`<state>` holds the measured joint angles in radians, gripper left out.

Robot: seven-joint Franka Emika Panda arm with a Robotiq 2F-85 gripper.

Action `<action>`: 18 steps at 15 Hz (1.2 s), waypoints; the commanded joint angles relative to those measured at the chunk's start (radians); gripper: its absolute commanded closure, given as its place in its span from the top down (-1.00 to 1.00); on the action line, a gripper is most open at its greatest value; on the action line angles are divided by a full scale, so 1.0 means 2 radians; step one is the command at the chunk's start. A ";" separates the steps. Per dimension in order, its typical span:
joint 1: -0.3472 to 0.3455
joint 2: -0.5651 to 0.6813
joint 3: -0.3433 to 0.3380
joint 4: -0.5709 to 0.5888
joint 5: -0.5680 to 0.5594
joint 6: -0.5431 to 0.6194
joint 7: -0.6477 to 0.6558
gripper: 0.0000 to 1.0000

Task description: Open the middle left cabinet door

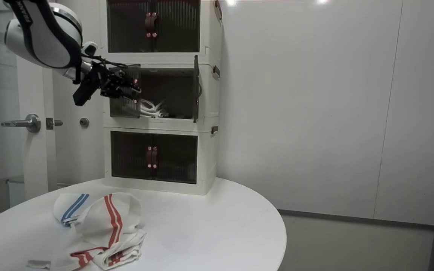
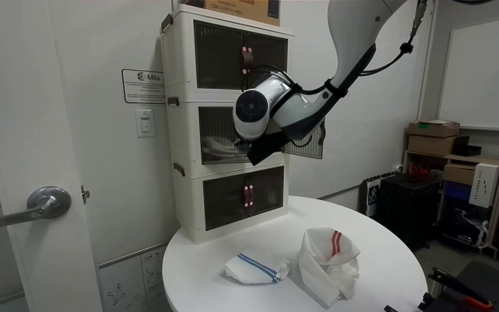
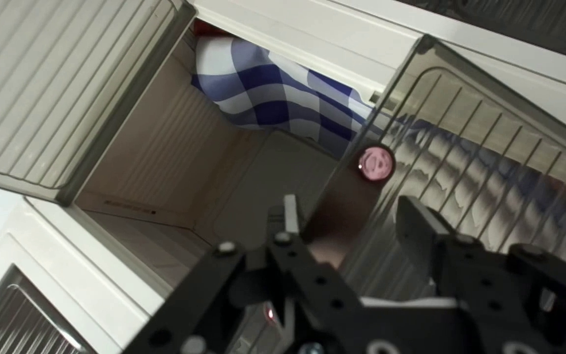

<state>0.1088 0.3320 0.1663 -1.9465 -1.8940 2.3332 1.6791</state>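
Your claw [image 3: 349, 216] has its fingers [image 3: 416, 228] apart, and in the wrist view the reddish handle [image 3: 344, 201] of the middle left cabinet door [image 1: 122, 109] shows between them; you can't tell whether they touch it. That door stands ajar in the cabinet stack [image 1: 209, 165], by the far edge of the table [image 1: 220, 229] in an exterior view. The right-hand door [image 1: 196, 90] is swung wide; a blue-striped towel [image 1: 66, 203] lies near the left edge there.
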 commanded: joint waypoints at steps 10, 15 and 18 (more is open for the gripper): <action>0.006 -0.027 0.020 -0.021 -0.046 0.042 0.035 1.00; -0.002 -0.072 0.017 -0.040 -0.001 0.078 0.004 1.00; -0.001 -0.098 0.012 -0.039 0.027 0.089 -0.020 1.00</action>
<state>0.1016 0.2086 0.1912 -2.0274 -1.8872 2.4702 1.7124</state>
